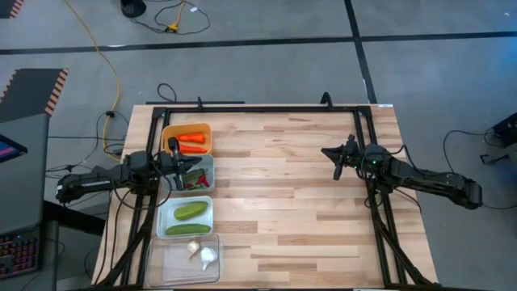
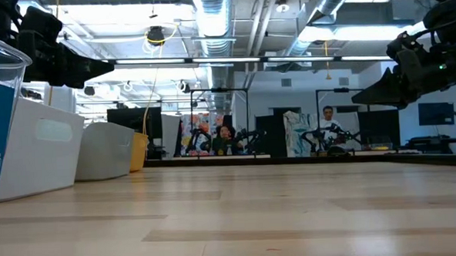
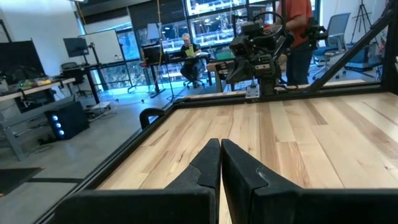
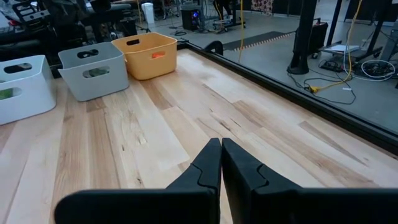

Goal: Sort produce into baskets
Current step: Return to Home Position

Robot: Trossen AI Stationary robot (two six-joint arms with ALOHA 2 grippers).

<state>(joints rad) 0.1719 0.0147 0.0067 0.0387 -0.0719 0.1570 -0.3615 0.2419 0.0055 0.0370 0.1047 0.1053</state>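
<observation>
Four bins stand in a row along the table's left edge. The yellow-orange bin [image 1: 187,139] holds orange carrots [image 1: 191,142]. The grey bin [image 1: 194,173] holds red and green chili peppers [image 1: 194,179]. The white bin [image 1: 185,217] holds green cucumbers [image 1: 190,211]. The clear bin [image 1: 184,259] holds whitish garlic bulbs [image 1: 208,257]. My left gripper [image 1: 187,168] hovers shut and empty over the grey bin; it also shows in its wrist view [image 3: 221,149]. My right gripper [image 1: 338,162] is shut and empty above the table's right half, seen too in its wrist view [image 4: 221,148].
A black frame [image 1: 258,109] runs along the table's far edge and sides. The wood tabletop [image 1: 283,202] between the bins and the right arm is bare. People sit and stand in the room beyond the table.
</observation>
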